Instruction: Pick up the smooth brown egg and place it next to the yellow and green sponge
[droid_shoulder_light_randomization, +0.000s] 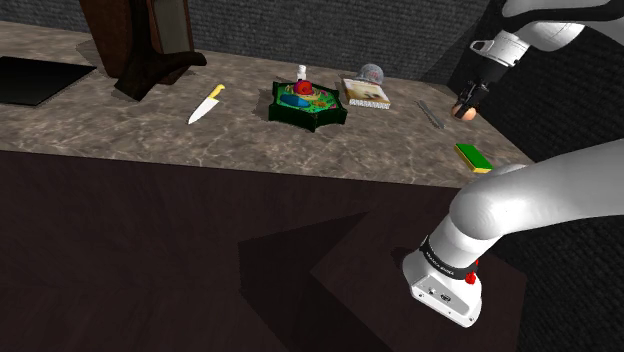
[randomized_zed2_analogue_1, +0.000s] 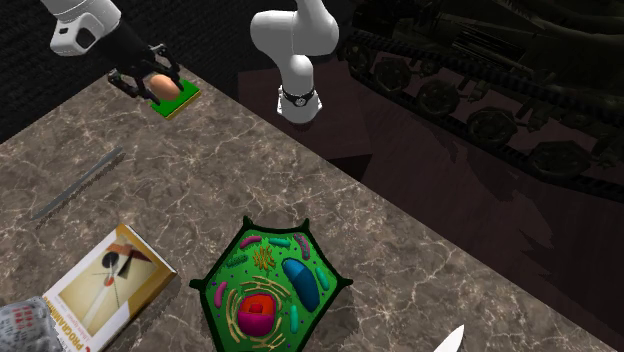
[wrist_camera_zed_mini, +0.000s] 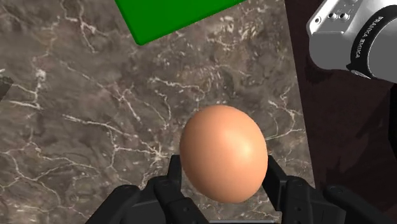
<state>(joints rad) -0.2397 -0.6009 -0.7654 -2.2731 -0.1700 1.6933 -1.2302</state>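
Egg: smooth, tan-brown, soft sheen. My end effector pinches it above the marbled worktop, near the green sponge. Sponge cropped at wrist view's edge; finger contact faces hidden behind egg's curve.

Counter, shoulder view, left to right: knife, cell model, book, thin rod, sponge nearer the front edge. Egg, clasped in gripper, above counter near sponge.
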